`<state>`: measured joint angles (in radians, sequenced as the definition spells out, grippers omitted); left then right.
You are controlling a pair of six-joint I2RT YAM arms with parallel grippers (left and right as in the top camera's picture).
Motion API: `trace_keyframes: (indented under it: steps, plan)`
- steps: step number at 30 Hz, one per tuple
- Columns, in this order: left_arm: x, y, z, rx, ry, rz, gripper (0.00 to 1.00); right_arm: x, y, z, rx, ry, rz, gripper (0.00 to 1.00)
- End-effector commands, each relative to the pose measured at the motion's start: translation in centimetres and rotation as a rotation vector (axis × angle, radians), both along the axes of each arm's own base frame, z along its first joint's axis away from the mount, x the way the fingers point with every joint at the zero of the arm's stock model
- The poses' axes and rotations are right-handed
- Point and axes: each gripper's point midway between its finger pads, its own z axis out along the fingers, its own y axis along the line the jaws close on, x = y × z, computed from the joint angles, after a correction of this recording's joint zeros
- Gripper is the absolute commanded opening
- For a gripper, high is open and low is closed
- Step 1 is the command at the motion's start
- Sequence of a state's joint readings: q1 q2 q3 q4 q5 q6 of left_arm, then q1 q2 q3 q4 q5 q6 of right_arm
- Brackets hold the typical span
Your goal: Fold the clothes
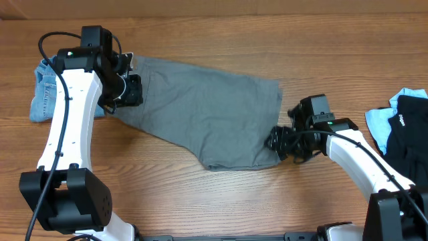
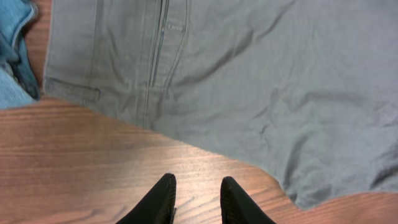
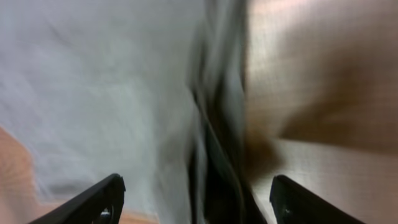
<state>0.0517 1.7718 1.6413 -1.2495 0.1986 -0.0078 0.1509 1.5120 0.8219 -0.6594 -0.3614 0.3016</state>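
Observation:
The grey shorts (image 1: 200, 107) lie spread flat across the middle of the wooden table. My left gripper (image 1: 134, 90) is at their left edge. In the left wrist view its fingers (image 2: 198, 180) are slightly apart over bare wood, with nothing between them, just short of the grey shorts (image 2: 280, 81), whose seam and pocket show. My right gripper (image 1: 275, 142) is at the shorts' lower right corner. In the blurred right wrist view its fingers (image 3: 197, 179) are wide open and straddle the folded hem edge of the shorts (image 3: 93, 81).
Blue denim shorts (image 1: 43, 90) lie at the far left, beside the grey shorts; they also show in the left wrist view (image 2: 12, 56). Black and light-blue garments (image 1: 404, 124) lie at the far right edge. Bare wood lies in front.

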Motion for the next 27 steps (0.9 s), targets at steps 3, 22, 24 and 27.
trace_keyframes:
  steps: [3, 22, 24, 27]
  plan:
    - [0.5, -0.8, 0.7, -0.031, -0.038, -0.025, 0.35, 6.1, -0.2, 3.1, 0.070, -0.225, -0.121, 0.74]
    - [-1.5, -1.3, 0.3, -0.054, 0.045, -0.032, 0.04, 3.0, -0.2, 2.7, 0.247, -0.009, -0.174, 0.63]
    - [-2.2, -1.2, -0.1, -0.052, 0.072, -0.039, 0.04, 1.6, -0.7, 1.9, 0.211, 0.058, -0.187, 0.62]
    - [-2.9, -1.2, -1.3, -0.050, 0.108, -0.043, 0.04, -1.1, -1.6, 0.7, 0.140, 0.177, -0.216, 0.64]
